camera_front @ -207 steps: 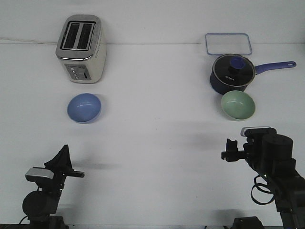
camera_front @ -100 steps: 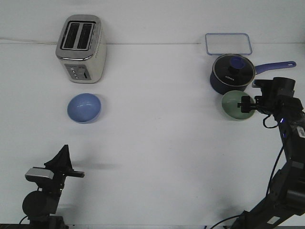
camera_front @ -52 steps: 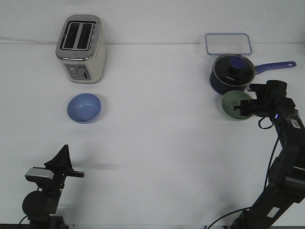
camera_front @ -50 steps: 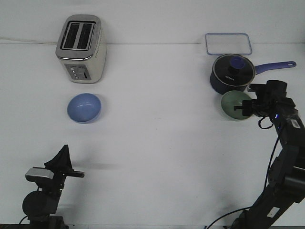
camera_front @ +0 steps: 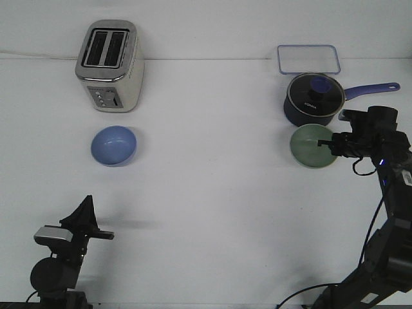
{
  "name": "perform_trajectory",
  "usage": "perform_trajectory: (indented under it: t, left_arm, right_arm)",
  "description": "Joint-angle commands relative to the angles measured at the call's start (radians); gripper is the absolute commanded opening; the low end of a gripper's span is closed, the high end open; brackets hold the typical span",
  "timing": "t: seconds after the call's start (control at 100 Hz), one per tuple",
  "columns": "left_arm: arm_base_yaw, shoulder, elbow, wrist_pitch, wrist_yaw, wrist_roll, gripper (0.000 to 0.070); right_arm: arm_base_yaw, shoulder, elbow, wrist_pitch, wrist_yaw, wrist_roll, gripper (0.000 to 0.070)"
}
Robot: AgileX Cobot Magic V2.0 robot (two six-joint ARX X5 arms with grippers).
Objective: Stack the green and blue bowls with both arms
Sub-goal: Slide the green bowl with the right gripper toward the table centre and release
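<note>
At the table's right side, the right gripper (camera_front: 332,145) sits on the rim of the green bowl (camera_front: 311,146), seemingly pinching it, just in front of the saucepan (camera_front: 312,99), whose lid lettering is too small to read. The blue bowl (camera_front: 114,145) rests before the toaster (camera_front: 109,65). The left gripper (camera_front: 84,215) hangs low, its opening unclear.

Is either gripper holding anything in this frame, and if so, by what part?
The right gripper appears to grip the green bowl at its right rim. The left gripper holds nothing; the blue bowl sits untouched.
</note>
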Motion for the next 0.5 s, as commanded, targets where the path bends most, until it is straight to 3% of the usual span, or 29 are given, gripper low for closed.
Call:
perform_trajectory:
  t: [0.0, 0.28, 0.49]
  left_arm:
    - [0.001, -0.002, -0.019, 0.010, 0.002, 0.002, 0.0011]
    - [0.001, -0.002, -0.019, 0.010, 0.002, 0.002, 0.0011]
    - [0.001, -0.002, -0.019, 0.010, 0.002, 0.002, 0.0011]
  right_arm:
    - [0.031, -0.034, 0.015, -0.016, -0.042, 0.031, 0.0000]
    - [0.272, -0.109, 0.013, -0.120, -0.068, 0.057, 0.0000]
    - [0.495, -0.092, 0.002, -0.028, -0.029, 0.138, 0.0000]
